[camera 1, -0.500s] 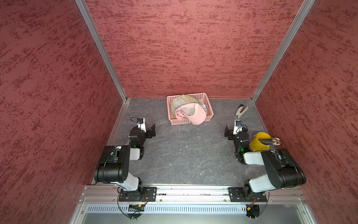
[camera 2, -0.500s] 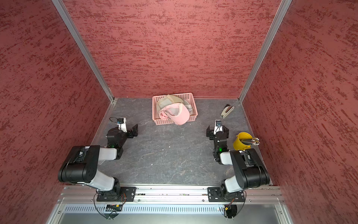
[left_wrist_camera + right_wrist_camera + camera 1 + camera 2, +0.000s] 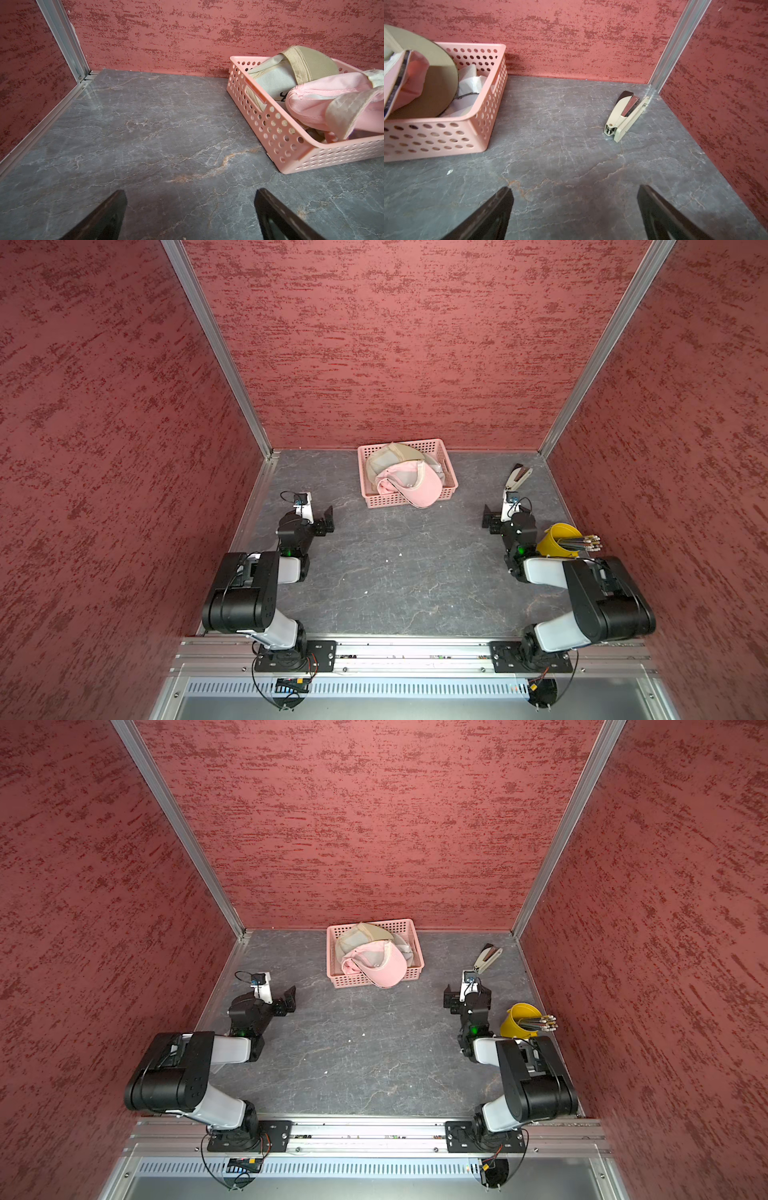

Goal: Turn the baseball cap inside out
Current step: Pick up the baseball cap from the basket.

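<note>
A pink basket [image 3: 386, 501] sits on the grey stone-patterned table [image 3: 407, 572] at the middle of its far edge, close to the back wall. Two caps lie in it. A beige cap [image 3: 399, 452] lies toward the back of the basket. A pink cap [image 3: 419, 485] rests on top of the beige one, toward the front, and its brim hangs over the basket's near rim. Which of the two the task means cannot be told. Neither cap is touched by an arm.

The left gripper [image 3: 318, 516] hangs low near the table's left edge, pointing toward the far edge. Its jaws are spread wide with only bare table between them, as the left wrist view shows. The basket is off to one side, well apart from the fingertips.

The right gripper [image 3: 500, 516] mirrors it near the right edge – jaws wide apart, nothing held. The right wrist view shows bare table between the fingers [image 3: 500, 207] and the basket ahead to one side.

A cream stapler [image 3: 517, 479] lies in the far right corner, just beyond the right gripper. A yellow bucket [image 3: 555, 539] stands at the right edge beside the right arm – tilted, with a bundle of pencils [image 3: 582, 542] sticking out toward the side wall
</note>
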### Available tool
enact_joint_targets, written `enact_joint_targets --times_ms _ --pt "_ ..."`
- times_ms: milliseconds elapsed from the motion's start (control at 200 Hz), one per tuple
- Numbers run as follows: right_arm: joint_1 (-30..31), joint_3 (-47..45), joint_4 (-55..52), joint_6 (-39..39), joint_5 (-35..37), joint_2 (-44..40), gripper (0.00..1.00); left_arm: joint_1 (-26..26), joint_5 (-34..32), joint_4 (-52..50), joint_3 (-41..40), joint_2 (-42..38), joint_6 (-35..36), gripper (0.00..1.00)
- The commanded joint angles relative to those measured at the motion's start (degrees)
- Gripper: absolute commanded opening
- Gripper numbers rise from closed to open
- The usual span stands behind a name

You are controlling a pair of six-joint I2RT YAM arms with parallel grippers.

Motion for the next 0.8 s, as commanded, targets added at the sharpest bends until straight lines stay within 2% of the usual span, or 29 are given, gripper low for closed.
enact_joint_targets --times_ms 0,55,130,180,326,471,591,701,791 --pt "-1.6 3.9 -6.1 1.7 -3.9 0.7 0.98 0.7 1.2 -0.5 1.0 -0.3 -0.4 1.00" --pt "-1.6 4.6 -7.1 1.1 -5.4 0.7 0.95 0.5 1.1 -0.4 1.0 -0.2 -0.3 1.00" --pt "-1.7 4.7 -7.3 0.9 -5.5 0.6 0.95 0.5 1.5 -0.6 1.3 -0.4 -0.2 1.00" --pt "-1.2 5.2 -8.9 0.1 -6.3 -0.3 0.97 0.5 2.2 -4.9 3.0 -2.2 0.2 1.00" --pt "3.5 7.2 -17.6 -1.9 0.5 -8.8 0.99 -1.8 -3.8 -23.7 10.4 -9.3 1.0 1.00" --pt "8.8 15.9 -35.4 1.6 0.8 -14.9 0.99 -8.1 -9.2 -43.8 21.8 -14.1 1.6 1.00" --pt "13.4 24.7 -46.7 8.3 -1.5 -14.3 0.99 -13.2 -9.8 -58.7 32.9 -13.1 1.0 0.93" --pt "15.3 32.9 -55.4 17.9 -5.3 -9.7 0.99 -21.0 -10.8 -64.2 38.7 -11.1 9.1 0.92" --pt "17.1 38.0 -61.1 21.6 -5.4 -6.3 0.99 -29.3 -11.0 -65.3 40.5 -8.5 20.4 0.91"
